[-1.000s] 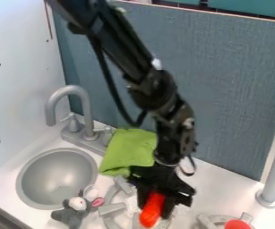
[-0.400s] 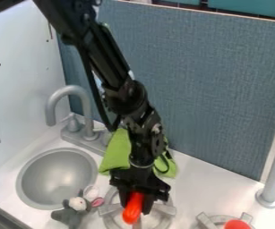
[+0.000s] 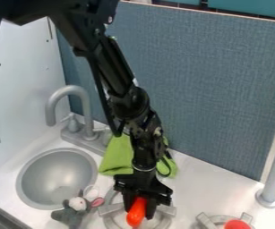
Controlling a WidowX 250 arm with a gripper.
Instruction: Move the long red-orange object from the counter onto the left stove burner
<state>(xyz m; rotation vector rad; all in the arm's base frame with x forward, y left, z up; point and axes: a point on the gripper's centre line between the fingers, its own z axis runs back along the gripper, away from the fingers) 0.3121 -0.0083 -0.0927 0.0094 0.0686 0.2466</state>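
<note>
Orange-red, an elongated object (image 3: 136, 214) is gripped in the closed pincer (image 3: 139, 209), its free end directed toward the lower edge of the view. It is positioned over the grey burner (image 3: 110, 209) nearer the sink (image 3: 55, 181). A grey plush toy (image 3: 72, 215) with a pink ear is seen between sink and burner. Green cloth (image 3: 117, 156) is located behind the pincer, near the faucet (image 3: 85, 105), on the white surface (image 3: 202, 188).

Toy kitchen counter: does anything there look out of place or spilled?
The gray plush toy looks odd for a kitchen, lying between the sink and the burner. The green cloth is rumpled behind the gripper, which holds an orange object over the burner. I see no spill.
</note>
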